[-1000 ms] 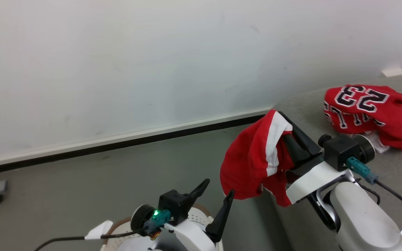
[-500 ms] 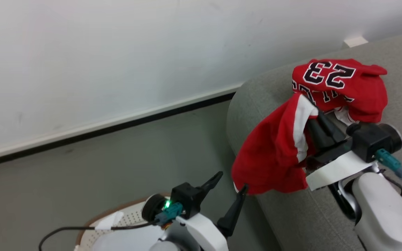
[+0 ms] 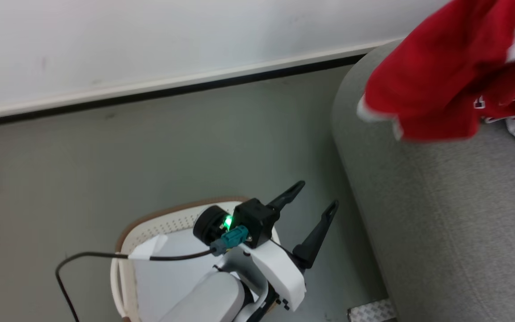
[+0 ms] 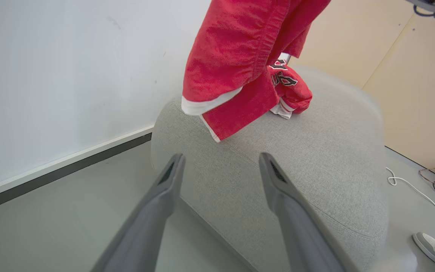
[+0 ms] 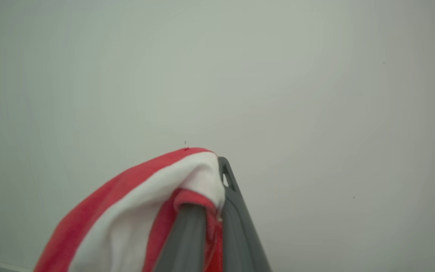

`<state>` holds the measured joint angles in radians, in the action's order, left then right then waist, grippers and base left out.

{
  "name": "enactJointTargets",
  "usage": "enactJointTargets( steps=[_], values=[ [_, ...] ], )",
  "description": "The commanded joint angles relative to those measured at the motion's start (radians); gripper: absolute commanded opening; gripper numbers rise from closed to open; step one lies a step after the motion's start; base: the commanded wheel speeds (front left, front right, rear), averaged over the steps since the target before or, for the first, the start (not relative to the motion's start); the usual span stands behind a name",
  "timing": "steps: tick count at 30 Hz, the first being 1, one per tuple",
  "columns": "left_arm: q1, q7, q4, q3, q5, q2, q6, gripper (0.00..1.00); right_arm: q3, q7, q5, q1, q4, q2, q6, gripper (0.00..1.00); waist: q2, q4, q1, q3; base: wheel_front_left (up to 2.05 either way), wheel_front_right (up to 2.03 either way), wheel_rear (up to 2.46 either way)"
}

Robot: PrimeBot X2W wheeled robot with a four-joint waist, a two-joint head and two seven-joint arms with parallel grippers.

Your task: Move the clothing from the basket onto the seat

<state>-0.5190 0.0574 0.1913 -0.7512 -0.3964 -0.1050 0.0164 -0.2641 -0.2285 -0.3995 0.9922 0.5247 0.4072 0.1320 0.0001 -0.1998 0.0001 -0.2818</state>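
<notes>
The grey seat [image 3: 441, 214] takes the right side, its rounded edge meeting open floor [image 3: 105, 156]. A red garment [image 3: 436, 80] hangs above that edge, its white band pinched between the closed fingers of the right gripper [image 5: 212, 189]. A lettered garment [image 4: 291, 88] lies on the seat behind. The basket [image 3: 150, 223] stands on the floor near the seat, under the left gripper [image 3: 317, 193], spread wide, holding nothing.

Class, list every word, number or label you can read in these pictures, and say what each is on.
None reads whole.
Black-and-white lettering on the crumpled red jersey lying on the sofa: folded over, unreadable.
White cable tag: no legible writing.
</notes>
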Motion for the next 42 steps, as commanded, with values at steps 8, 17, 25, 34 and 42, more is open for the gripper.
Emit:
enactJointTargets(
  steps=[8,17,25,34,42],
  values=[
    [-0.062,0.016,0.002,0.016,0.005,-0.004,-0.007,1.00,0.235,0.009,0.030,0.285,0.148,0.161,-0.003,0.00,-0.0001,0.083,-0.0001,-0.141,0.00,0.00,0.00],
    [-0.048,0.030,0.019,0.017,-0.015,-0.014,-0.005,1.00,0.442,-0.031,0.150,0.107,0.445,0.212,-0.003,0.00,-0.0001,0.085,-0.0001,-0.161,0.00,0.00,0.00],
    [-0.031,0.026,0.026,0.014,-0.027,-0.019,0.007,1.00,0.734,-0.037,0.241,-0.171,0.447,0.096,-0.003,1.00,-0.0001,0.072,-0.0001,-0.146,0.00,0.00,0.00],
    [0.004,0.075,0.037,0.028,-0.036,-0.023,0.026,1.00,0.837,-0.037,0.313,-0.382,0.168,-0.102,-0.003,1.00,-0.0001,0.052,-0.0001,-0.063,0.00,0.00,0.00],
    [0.101,0.165,0.061,0.096,-0.075,-0.050,0.076,1.00,0.719,-0.037,0.334,-0.615,-0.141,-0.245,-0.003,1.00,-0.0001,0.057,-0.0001,0.061,0.00,0.00,0.00]
  ],
)
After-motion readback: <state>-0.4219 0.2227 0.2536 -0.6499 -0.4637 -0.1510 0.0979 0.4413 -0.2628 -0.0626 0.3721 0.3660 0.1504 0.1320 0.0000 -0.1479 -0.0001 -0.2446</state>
